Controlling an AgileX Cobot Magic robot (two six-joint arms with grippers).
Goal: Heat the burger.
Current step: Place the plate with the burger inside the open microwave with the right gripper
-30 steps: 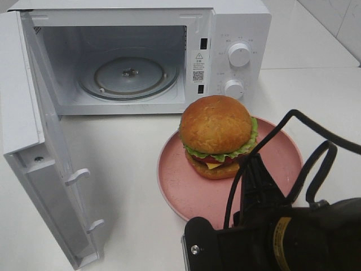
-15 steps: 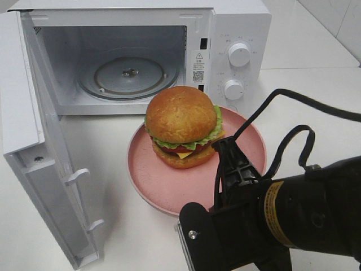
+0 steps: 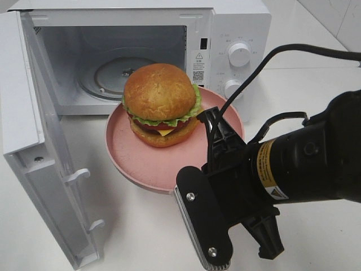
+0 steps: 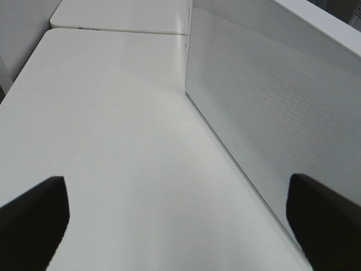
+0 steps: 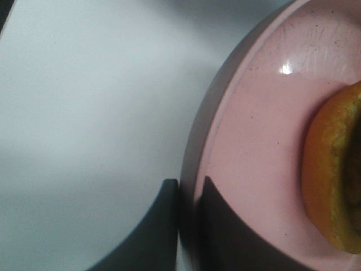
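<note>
Right gripper (image 3: pixel 210 119) clamped on plate (image 3: pixel 144 166) rim; burger (image 3: pixel 161 104) likely soft, loosely stacked, unsecured: carry by plate, level.

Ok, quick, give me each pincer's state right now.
Left pincer: open, holding nothing.
Right pincer: shut on the rim of the pink plate with the burger on it.

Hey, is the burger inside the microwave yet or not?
Not yet. The burger sits on the pink plate in front of the microwave opening, and the glass turntable shows behind it.
</note>
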